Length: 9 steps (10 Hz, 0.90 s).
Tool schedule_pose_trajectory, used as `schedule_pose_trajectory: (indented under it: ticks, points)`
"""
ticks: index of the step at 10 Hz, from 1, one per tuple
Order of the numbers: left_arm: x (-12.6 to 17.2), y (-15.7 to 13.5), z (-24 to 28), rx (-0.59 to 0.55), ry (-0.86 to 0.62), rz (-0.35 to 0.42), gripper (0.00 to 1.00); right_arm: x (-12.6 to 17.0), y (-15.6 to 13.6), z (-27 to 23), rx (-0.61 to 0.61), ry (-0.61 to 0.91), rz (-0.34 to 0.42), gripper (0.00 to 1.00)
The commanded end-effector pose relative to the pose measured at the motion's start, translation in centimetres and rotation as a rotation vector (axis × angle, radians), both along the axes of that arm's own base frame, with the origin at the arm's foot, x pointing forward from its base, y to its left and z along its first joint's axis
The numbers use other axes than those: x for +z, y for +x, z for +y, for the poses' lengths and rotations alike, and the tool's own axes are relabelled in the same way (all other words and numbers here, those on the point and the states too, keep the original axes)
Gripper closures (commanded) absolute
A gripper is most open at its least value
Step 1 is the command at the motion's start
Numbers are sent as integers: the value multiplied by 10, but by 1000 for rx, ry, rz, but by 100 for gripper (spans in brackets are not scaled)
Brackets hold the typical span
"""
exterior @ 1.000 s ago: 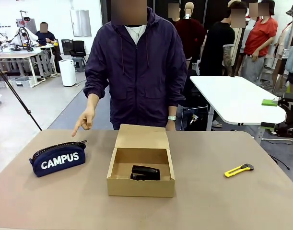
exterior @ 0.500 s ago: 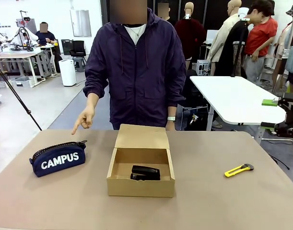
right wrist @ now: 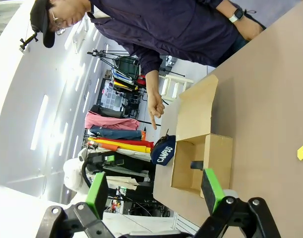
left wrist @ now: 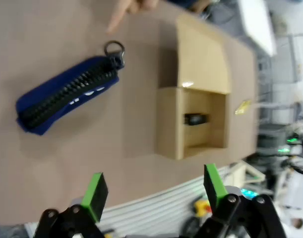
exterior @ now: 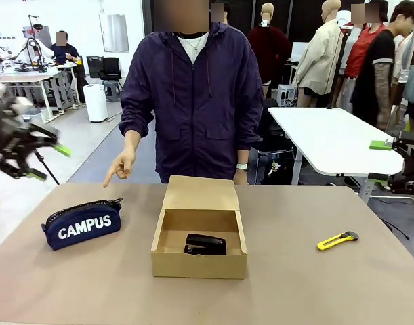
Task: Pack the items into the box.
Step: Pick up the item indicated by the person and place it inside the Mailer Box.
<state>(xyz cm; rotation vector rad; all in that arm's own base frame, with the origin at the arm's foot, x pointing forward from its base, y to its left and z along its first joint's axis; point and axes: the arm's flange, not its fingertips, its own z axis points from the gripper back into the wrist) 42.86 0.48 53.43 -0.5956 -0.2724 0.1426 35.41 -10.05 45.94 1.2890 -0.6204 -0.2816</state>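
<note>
Your left claw (left wrist: 154, 184), wide open and empty, hangs over the left side of the desk (exterior: 315, 284). The pouch (left wrist: 67, 94) lies ahead, left of the box (left wrist: 168, 124), its long axis slanted to the claw's opening. The right claw (right wrist: 155, 191), open and empty, sits farther off.

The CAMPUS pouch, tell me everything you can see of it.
The navy pouch looks like soft fabric, lettered CAMPUS in white. A dark zipper runs along its top, apparently shut, with a ring pull at the end nearer the box. It lies on the brown table, left of the box and apart from it. Only the table touches it; a person's hand points toward it from beyond.
</note>
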Motion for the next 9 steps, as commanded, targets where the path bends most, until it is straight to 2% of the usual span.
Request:
schedule_pose_trajectory:
  ticks: [1, 2, 3, 4, 5, 8, 9]
  points:
    - [-9, 21, -20, -149, 324, 28, 0, 2, -2, -1, 11, -4, 9, 0]
    - [-11, 25, -32, -98, 466, -1, 0, 2, -2, -1, 11, -4, 9, 0]
    - [-17, 26, -38, -113, 609, 36, 0, 2, -2, -1, 11, -4, 9, 0]
    - [-22, 28, -43, -98, 656, 27, 0, 2, -2, -1, 11, -4, 9, 0]
    - [-19, 27, -48, -143, 466, 18, 0, 2, -2, -1, 11, -4, 9, 0]
    - [-19, 27, -48, -143, 466, 18, 0, 2, -2, -1, 11, -4, 9, 0]
    - [-21, 28, -50, -144, 516, 20, 0, 2, -2, -1, 11, -4, 9, 0]
